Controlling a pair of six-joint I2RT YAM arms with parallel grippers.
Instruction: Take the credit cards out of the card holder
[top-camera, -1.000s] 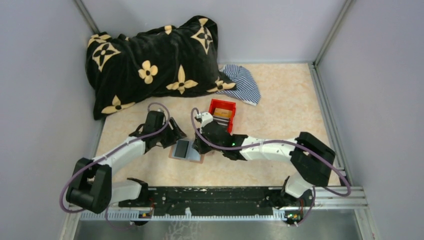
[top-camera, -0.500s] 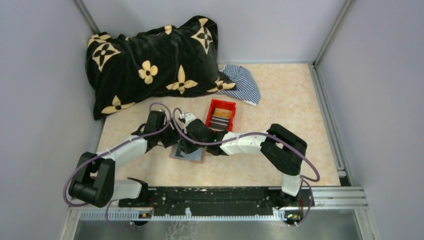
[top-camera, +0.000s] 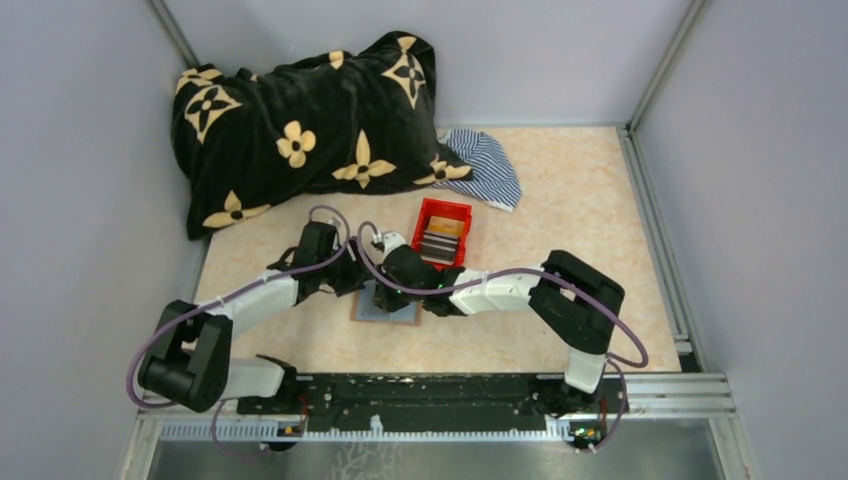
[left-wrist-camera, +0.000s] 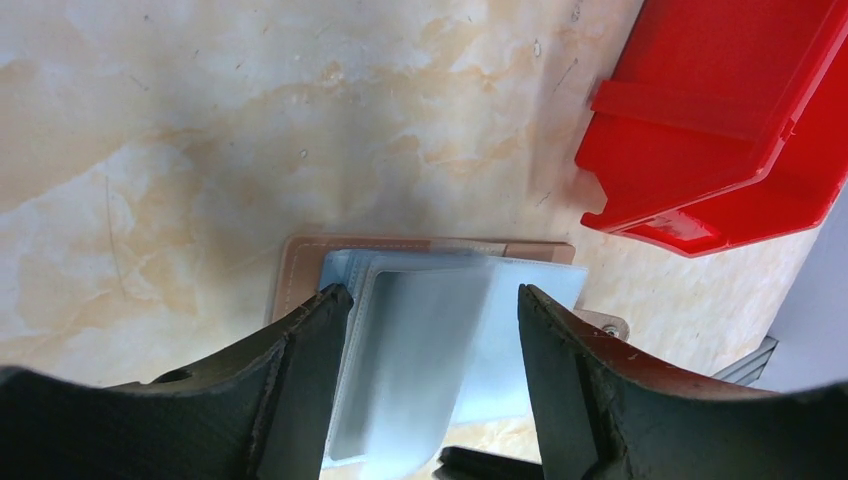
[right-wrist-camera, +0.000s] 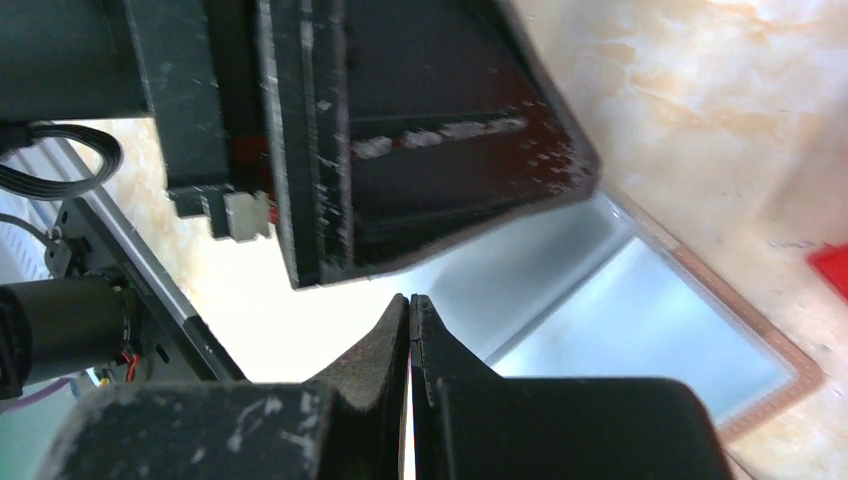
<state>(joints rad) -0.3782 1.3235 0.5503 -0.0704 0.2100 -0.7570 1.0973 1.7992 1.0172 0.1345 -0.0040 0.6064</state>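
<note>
Card holder (left-wrist-camera: 430, 330) pockets blurred, unreadable

The right tool (right-wrist-camera: 410, 305) is keeping its two dark fingers pressed flat together, with nothing showing between them, its tips pointing over the open holder (right-wrist-camera: 640, 340). The holder is lying flat on the marbled surface (right-wrist-camera: 720, 120), grey-blue panels facing up and brown border running along its right edge. The left tool (right-wrist-camera: 400, 150), black and scuffed, is covering the holder's left part. A red bin (right-wrist-camera: 832, 268) corner is showing at the right edge.
</note>
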